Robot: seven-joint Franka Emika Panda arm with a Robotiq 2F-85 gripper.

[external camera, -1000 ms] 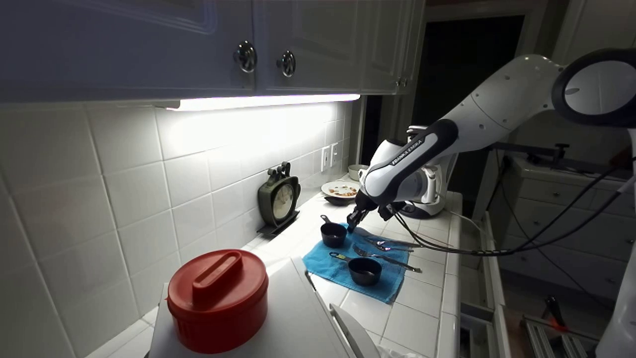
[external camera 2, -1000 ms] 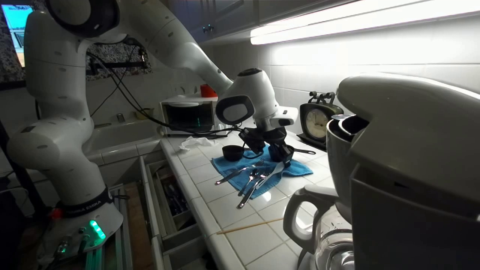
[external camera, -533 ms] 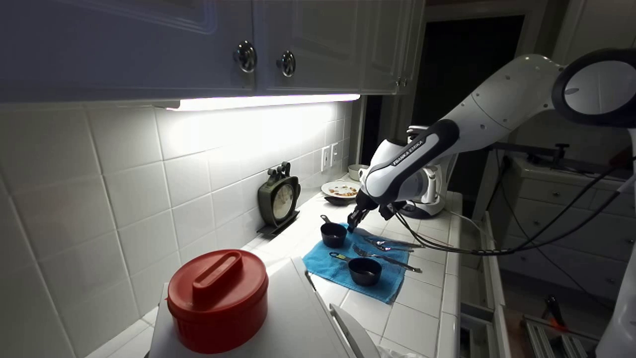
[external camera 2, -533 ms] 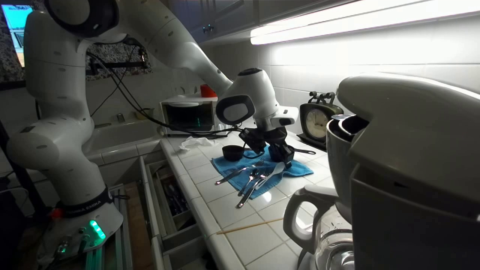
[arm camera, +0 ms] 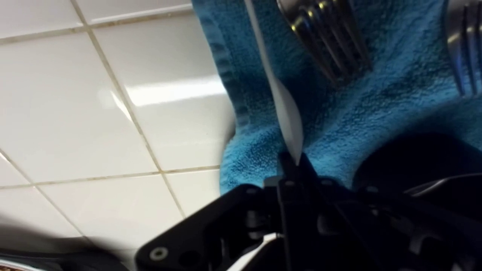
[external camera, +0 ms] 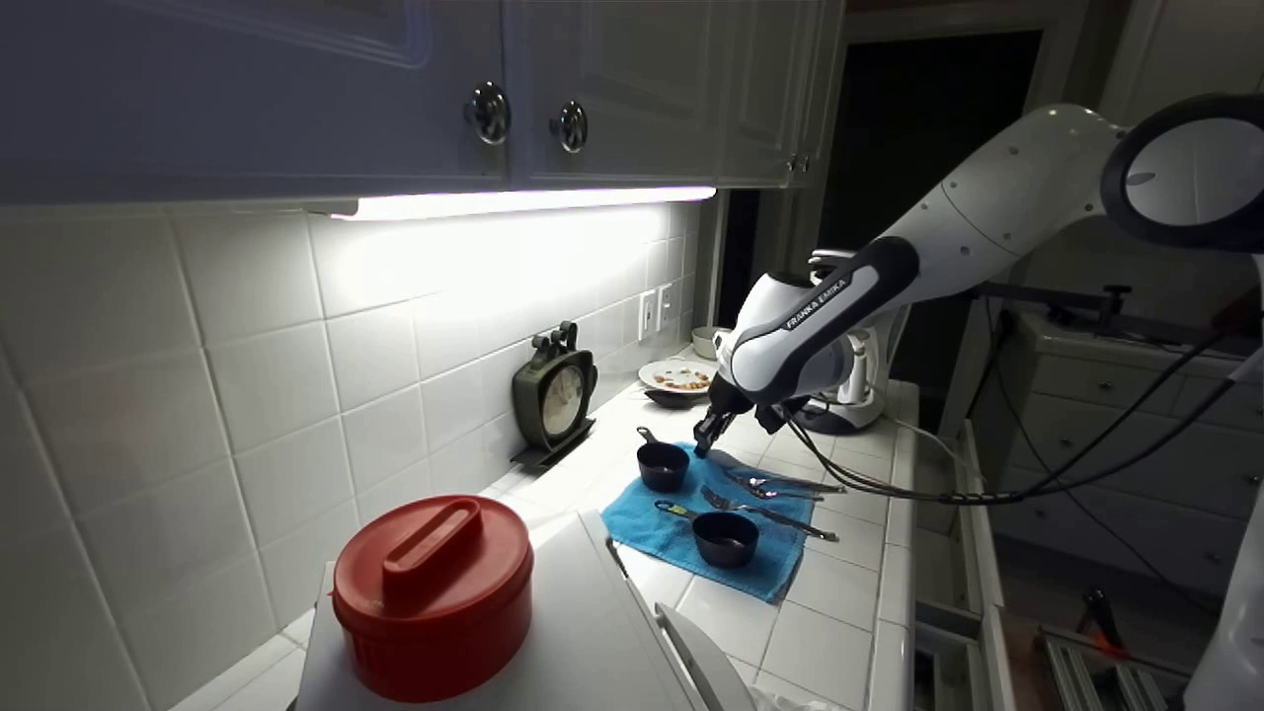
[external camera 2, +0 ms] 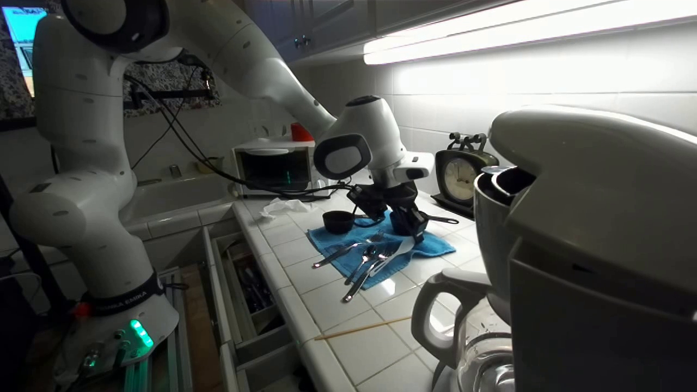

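Tool (arm camera: pixel 296 160): is slightly higher than one second before
White spoon (arm camera: pixel 290 116): its tip is pinched in closed tool
Black cup (external camera: pixel 663 474): near tool
Blue towel (arm camera: pixel 244 158): beneath tool

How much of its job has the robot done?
Seems done: grabbing, as the gripper is shut on the tip of the white utensil. In hand: just that utensil, pinched at one end. Left, maybe: carrying it away, since it's over the blue towel, close beside a fork.
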